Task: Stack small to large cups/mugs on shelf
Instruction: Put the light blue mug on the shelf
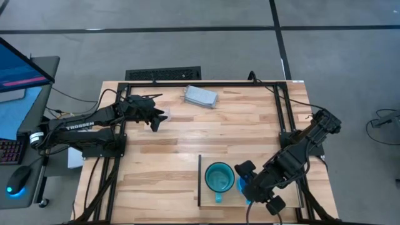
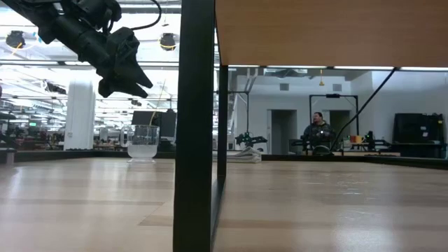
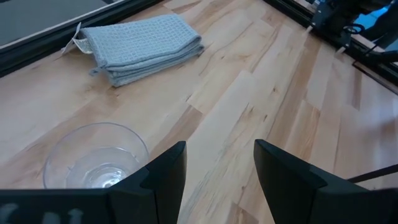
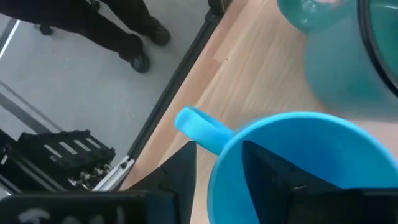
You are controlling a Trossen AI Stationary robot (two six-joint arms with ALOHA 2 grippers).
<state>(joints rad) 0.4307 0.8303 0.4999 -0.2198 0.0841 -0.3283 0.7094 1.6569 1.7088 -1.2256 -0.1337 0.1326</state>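
From the high view, I am looking down on the left gripper (image 1: 156, 119) hanging over the far left part of the slatted tabletop (image 1: 237, 128), right by the small clear cup (image 1: 164, 115), with the folded grey-blue cloth (image 1: 200, 96) lying a little beyond toward the far edge. The teal mug (image 1: 219, 178) is sitting on the pale shelf board (image 1: 209, 197) at the near edge, its handle pointing toward the near side. The right gripper (image 1: 248, 181) is working just beside it, on the bright-blue mug (image 1: 242, 185), which is mostly hidden under the arm.

In the low view, I am seeing the left gripper (image 2: 126, 73) poised in the air above the clear cup (image 2: 143, 144), which is standing upright on the table; a person (image 2: 318, 131) is sitting far off in the room behind.

In the left wrist view, the fingers (image 3: 165, 171) are standing apart with nothing between them, and the clear cup (image 3: 93, 158) is sitting just beside one of them, near the cloth (image 3: 140, 46).

In the right wrist view, one finger (image 4: 273, 171) is reaching inside the blue mug (image 4: 311, 158) and the other is sitting outside its wall, so the claw is straddling the rim. The teal mug (image 4: 339, 50) is standing close by, and a person's dark shoes (image 4: 140, 50) are showing on the floor past the table edge.
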